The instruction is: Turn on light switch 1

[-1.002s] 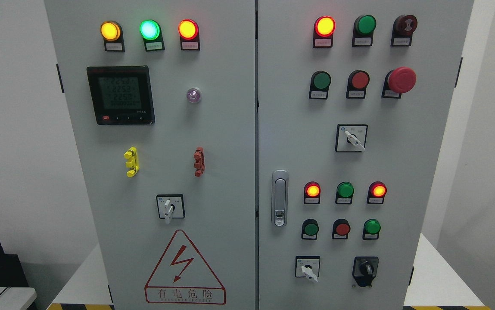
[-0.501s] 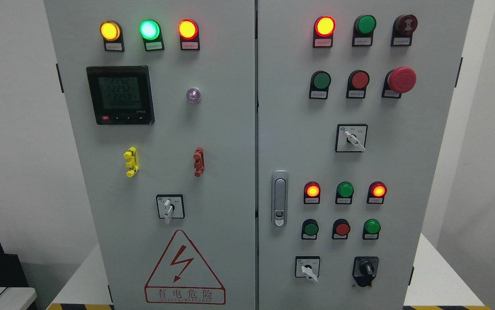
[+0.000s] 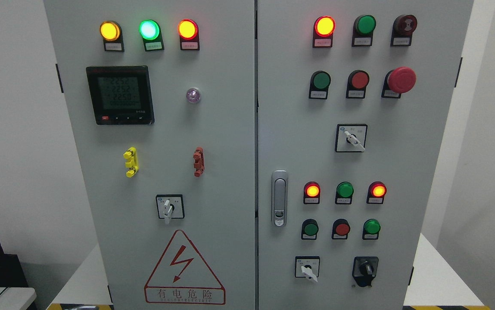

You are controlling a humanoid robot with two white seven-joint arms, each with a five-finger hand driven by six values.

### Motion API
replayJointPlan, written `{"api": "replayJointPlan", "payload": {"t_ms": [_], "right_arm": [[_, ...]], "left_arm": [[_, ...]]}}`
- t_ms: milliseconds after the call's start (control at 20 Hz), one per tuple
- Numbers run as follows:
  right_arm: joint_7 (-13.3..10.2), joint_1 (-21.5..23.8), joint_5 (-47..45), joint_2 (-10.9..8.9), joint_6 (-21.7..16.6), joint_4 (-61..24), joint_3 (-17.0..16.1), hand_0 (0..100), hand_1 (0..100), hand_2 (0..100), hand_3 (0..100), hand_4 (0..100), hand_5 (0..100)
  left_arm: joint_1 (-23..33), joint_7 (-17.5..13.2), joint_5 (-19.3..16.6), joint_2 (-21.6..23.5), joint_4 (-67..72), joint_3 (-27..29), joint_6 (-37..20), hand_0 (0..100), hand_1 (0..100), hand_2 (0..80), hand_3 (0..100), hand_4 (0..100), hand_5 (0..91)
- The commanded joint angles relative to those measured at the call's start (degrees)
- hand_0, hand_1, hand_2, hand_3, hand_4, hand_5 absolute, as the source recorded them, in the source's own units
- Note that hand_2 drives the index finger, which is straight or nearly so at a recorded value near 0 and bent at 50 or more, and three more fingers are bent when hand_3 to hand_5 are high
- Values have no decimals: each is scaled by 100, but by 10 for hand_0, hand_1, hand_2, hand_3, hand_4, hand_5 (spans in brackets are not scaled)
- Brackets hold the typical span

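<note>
A grey electrical cabinet (image 3: 230, 129) with two doors fills the head view. On the right door, a row of three push buttons sits low: green (image 3: 310, 228), red (image 3: 341, 228), green (image 3: 372, 226). Above them are three lamps: lit red (image 3: 312, 190), unlit green (image 3: 344, 190), lit red (image 3: 378, 190). Higher up are a green button (image 3: 321, 80), a red button (image 3: 359, 80) and a red mushroom stop button (image 3: 401, 79). Rotary switches sit lower on the right door (image 3: 307, 269) (image 3: 365, 269), in its middle (image 3: 351, 137) and on the left door (image 3: 169, 206). The button labels are too small to read. The top edge of a grey hand is just in view at the bottom left.
The left door carries three lit lamps (image 3: 149, 29), a digital meter (image 3: 120, 94), yellow (image 3: 131, 162) and red (image 3: 198, 161) clips, and a warning triangle (image 3: 185, 269). A silver door handle (image 3: 279, 198) is on the right door. The cabinet stands on a white table (image 3: 437, 280).
The meter's digits have changed slightly. A grey hand has just begun to come in at the bottom left edge.
</note>
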Motion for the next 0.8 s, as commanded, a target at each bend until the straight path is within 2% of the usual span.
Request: {"api": "replayJointPlan", "payload": {"t_ms": [0, 150, 351, 551, 752], "right_arm": [[4, 0, -149, 0, 3, 0, 114, 120, 389, 0, 0, 0, 0], [4, 0, -149, 0, 3, 0, 114, 120, 389, 0, 0, 0, 0], [4, 0, -149, 0, 3, 0, 114, 120, 389, 0, 0, 0, 0], [4, 0, -149, 0, 3, 0, 114, 120, 389, 0, 0, 0, 0], [4, 0, -149, 0, 3, 0, 114, 120, 389, 0, 0, 0, 0]], "left_arm": [[-316, 371, -294, -211, -280, -1078, 333, 161, 303, 451, 679, 743, 703], [-483, 530, -303, -334, -350, -1228, 738, 160, 314, 473, 699, 753, 713], [-773, 697, -584, -351, -350, -1325, 1265, 160, 338, 490, 722, 774, 737], [-984, 732, -602, -387, -359, -1474, 1599, 158, 357, 509, 737, 788, 754], [-1230, 987, -611, -413, -350, -1641, 2109, 155, 367, 519, 747, 793, 765]]}}
